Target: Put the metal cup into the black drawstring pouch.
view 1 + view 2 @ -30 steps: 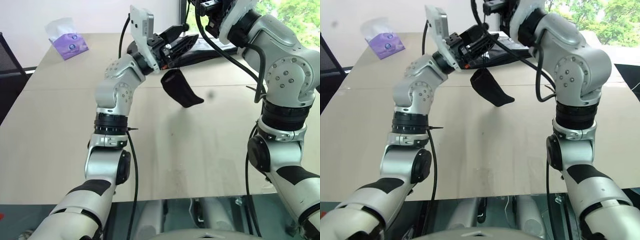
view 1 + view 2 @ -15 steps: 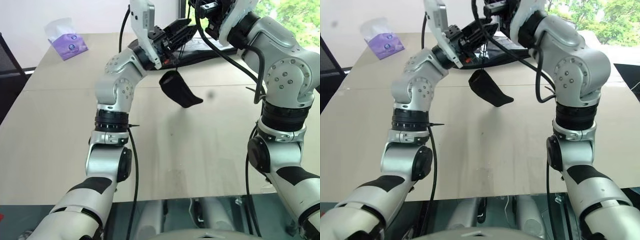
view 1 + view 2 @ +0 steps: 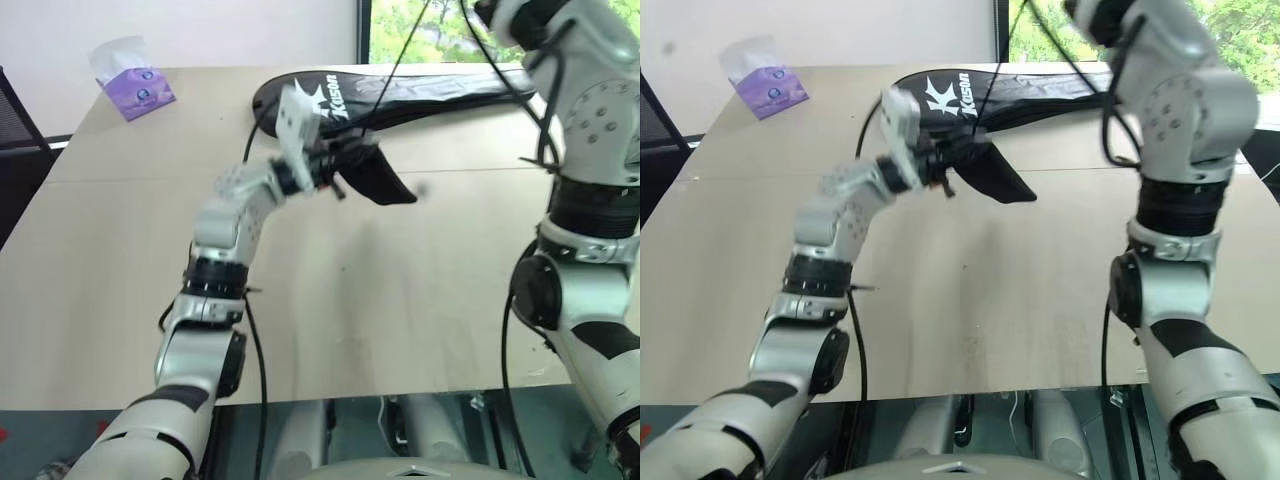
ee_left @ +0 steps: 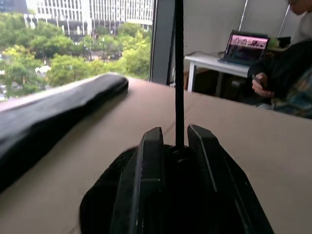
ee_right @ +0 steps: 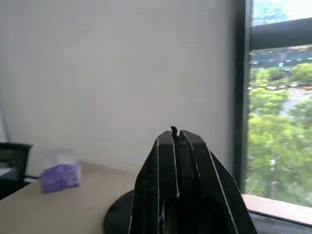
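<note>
Black drawstring pouch point(image 3: 378, 176) pinched in left fingers point(image 4: 146, 180); right fingers point(image 5: 168, 161) shut on its drawstring.

Light wooden table point(image 3: 400, 300), seam running across. Long black racket cover point(image 3: 400, 95) with white lettering lies along the far edge. Purple tissue pack point(image 3: 135, 85) sits at the far left corner, well apart.

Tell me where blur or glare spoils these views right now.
Head views: the left arm and its tool at the black pouch are smeared with motion blur; the table is sharp. Left wrist view: the near fingers and pouch are soft. Right wrist view: the tissue pack is out of focus, and the window is bright.
</note>
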Action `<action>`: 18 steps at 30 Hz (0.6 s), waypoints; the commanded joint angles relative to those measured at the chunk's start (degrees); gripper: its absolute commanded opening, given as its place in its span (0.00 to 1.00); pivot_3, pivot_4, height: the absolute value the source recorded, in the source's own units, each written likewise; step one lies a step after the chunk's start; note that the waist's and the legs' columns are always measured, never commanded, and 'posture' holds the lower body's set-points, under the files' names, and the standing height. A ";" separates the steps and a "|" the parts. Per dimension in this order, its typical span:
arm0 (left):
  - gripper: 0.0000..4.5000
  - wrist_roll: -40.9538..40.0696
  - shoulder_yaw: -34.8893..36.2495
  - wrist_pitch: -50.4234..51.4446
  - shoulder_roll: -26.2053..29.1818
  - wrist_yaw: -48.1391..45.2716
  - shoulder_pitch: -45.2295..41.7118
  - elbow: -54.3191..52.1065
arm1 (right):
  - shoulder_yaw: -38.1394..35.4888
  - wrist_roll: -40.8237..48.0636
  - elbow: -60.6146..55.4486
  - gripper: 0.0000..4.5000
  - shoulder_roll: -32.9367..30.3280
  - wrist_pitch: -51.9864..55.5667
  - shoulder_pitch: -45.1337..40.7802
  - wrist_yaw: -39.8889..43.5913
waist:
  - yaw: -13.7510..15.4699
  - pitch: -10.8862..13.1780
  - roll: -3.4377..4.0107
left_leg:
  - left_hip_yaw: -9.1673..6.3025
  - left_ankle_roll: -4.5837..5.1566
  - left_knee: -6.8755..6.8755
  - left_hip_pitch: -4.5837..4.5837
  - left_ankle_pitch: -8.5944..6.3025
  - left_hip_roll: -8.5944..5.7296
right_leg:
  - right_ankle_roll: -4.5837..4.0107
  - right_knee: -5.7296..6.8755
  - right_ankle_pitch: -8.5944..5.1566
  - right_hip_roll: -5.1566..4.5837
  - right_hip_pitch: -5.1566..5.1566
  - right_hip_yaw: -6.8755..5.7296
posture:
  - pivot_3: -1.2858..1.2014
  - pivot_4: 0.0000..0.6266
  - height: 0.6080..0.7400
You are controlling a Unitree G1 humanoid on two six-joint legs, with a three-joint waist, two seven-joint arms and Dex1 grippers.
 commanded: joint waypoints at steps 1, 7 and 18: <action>0.04 2.84 -0.56 -2.55 1.44 -0.39 1.74 1.34 | -1.92 -1.16 -0.58 0.00 -1.95 -3.89 -1.78 -0.50 | 0.03 0.00 0.00 | -0.01 0.00 0.00 -0.01 0.00 0.00 | 0.00 0.00 0.00 0.00 -0.01 0.00 | 0.52 0.24 1.00; 0.04 2.57 1.41 -3.52 0.31 1.13 2.78 0.16 | 0.71 1.67 -6.93 0.00 -1.01 0.98 4.96 2.84 | 0.00 -0.03 -0.01 | 0.03 0.01 0.02 0.01 -0.01 0.03 | 0.00 0.02 0.00 -0.01 0.01 0.05 | 0.52 0.24 1.00; 0.64 -5.82 12.14 6.26 7.49 3.02 22.71 -20.66 | 6.21 5.66 -41.22 0.66 -8.46 7.30 46.47 11.59 | 0.03 -0.13 -0.09 | -0.10 0.03 -0.07 -0.05 -0.02 0.09 | 0.00 -0.04 0.00 -0.11 0.03 0.16 | 0.52 0.24 1.00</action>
